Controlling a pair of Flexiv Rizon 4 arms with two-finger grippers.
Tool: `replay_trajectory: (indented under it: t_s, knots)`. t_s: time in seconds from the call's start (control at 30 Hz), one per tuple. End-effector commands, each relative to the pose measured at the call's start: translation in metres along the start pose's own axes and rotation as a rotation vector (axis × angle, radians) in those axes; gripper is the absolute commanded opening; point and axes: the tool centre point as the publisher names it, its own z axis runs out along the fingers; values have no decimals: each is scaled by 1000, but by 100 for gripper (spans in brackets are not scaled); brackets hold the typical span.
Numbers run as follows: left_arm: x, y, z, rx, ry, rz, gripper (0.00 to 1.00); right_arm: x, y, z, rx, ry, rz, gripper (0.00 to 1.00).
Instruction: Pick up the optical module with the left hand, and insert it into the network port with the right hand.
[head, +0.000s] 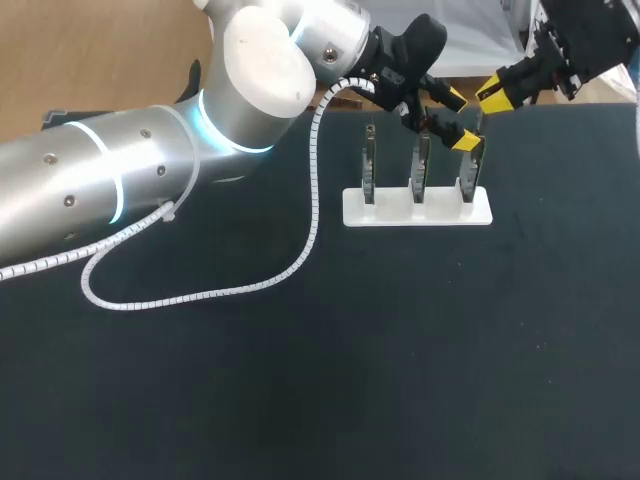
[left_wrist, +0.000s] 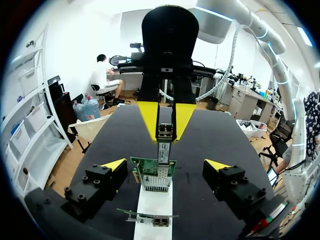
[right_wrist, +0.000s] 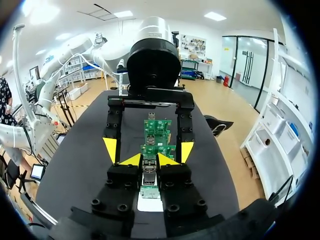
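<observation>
The table (head: 300, 400) wore a black covering across the lower frame, matt and faintly napped like cloth. The left arm (head: 100, 190), at the left of the head view, had a silvery shell with a satin metallic sheen and a smooth, matt white cap. A white ribbed plastic spiral wrap (head: 200, 296) trailed from it. The stand (head: 417, 210), right of centre, looked like smooth, matt white plastic. The boards (left_wrist: 152, 172) standing in it were green with a lacquered gloss. The optical module (left_wrist: 164, 149) showed bare, dull-shining metal. The left gripper (head: 460, 118) and right gripper (head: 493, 97) had matt black bodies, plastic or coated metal I could not tell, with smooth bright yellow tips.
</observation>
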Motion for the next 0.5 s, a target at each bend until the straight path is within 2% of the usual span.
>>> replay_trajectory:
  t_s: [0.03,0.5]
  knots:
    - [0,-2,-1,-6,1,-2,100,2,0,1,3,0,2,0]
    - [0,-2,-1,-6,1,-2,100,0,-1,1,-1,-6,1,0]
